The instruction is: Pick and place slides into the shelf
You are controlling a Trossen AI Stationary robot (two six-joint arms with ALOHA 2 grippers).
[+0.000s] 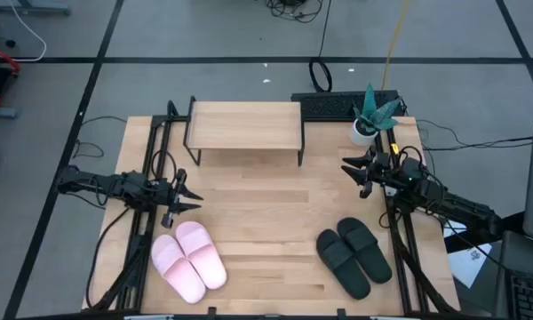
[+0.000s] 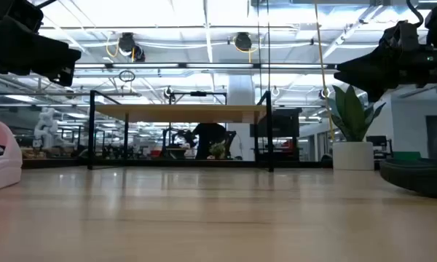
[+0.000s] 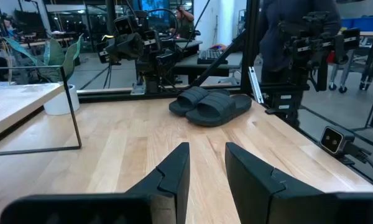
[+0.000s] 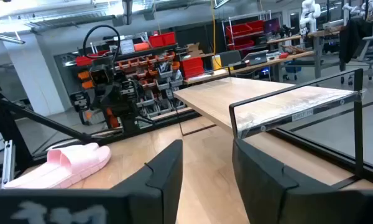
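The pale pink pair of slides lies soles down on the tabletop near the front left. The black pair lies likewise at the front right. The shelf stands on its thin black legs at the table's far middle, its plank top bare. My left gripper hovers open above the table's left side, beyond the pink pair, pointing right. My right gripper hovers open at the right side, beyond the black pair, pointing left. The left wrist view shows the black pair ahead of the fingers; the right wrist view shows a pink slide and the shelf.
A small potted plant stands at the far right corner, beside a black keyboard to the right of the shelf. Bare tabletop stretches between the two pairs and in front of the shelf. A person stands beyond the table's right side.
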